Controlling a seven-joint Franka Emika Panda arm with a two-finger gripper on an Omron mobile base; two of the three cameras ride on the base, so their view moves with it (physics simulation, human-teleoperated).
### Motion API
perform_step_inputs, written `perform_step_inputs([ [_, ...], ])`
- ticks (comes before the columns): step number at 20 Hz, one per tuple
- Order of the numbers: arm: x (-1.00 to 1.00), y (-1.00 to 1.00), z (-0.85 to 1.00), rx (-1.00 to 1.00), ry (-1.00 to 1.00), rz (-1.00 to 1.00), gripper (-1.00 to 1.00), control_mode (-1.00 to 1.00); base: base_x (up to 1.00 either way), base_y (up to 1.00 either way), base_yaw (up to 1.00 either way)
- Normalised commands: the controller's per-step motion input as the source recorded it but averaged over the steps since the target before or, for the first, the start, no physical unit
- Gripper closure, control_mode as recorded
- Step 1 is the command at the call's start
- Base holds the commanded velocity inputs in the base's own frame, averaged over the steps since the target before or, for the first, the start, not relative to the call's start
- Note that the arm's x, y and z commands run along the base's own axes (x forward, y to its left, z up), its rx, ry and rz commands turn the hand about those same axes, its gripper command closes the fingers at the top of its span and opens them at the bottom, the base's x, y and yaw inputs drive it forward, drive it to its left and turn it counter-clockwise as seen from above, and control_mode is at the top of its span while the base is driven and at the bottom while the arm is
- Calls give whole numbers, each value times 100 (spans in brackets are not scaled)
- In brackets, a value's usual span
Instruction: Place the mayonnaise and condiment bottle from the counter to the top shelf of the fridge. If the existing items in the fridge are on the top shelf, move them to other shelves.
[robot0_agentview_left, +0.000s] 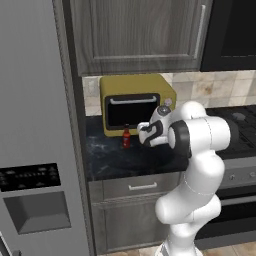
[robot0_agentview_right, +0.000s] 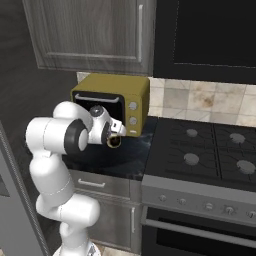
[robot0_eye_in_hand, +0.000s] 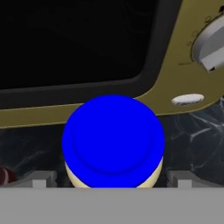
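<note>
The mayonnaise (robot0_eye_in_hand: 113, 140), a pale jar with a bright blue lid, stands on the black counter (robot0_agentview_left: 107, 160) right in front of the hand camera. My gripper (robot0_eye_in_hand: 111, 180) is open, with one fingertip on each side of the jar and neither touching it. In the base views the gripper (robot0_agentview_left: 146, 134) (robot0_agentview_right: 117, 134) reaches low over the counter in front of the toaster oven. The condiment bottle (robot0_agentview_left: 126, 137), slim and dark red, stands just left of the gripper and shows at the edge (robot0_eye_in_hand: 4, 175) of the hand view. The fridge (robot0_agentview_left: 35, 125) is closed, so its top shelf and the existing items are hidden.
A yellow toaster oven (robot0_agentview_left: 137, 102) (robot0_agentview_right: 112, 102) stands at the back of the counter, close behind the jar. A black stove (robot0_agentview_right: 210, 150) adjoins the counter on the right. Grey wall cabinets (robot0_agentview_left: 140, 35) hang above.
</note>
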Motion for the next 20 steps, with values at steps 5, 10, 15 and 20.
perform_step_inputs([
  [5, 4, 0, -11, -1, -9, 0, -100, -100, 0, 0, 0],
  [10, 7, 0, -4, -3, -14, 0, -100, -100, 0, 0, 0],
  [15, 5, 0, -5, 0, -4, 0, -100, -100, 0, 0, 0],
  [20, 11, 1, -4, 0, 0, 0, -100, -100, 0, 0, 0],
])
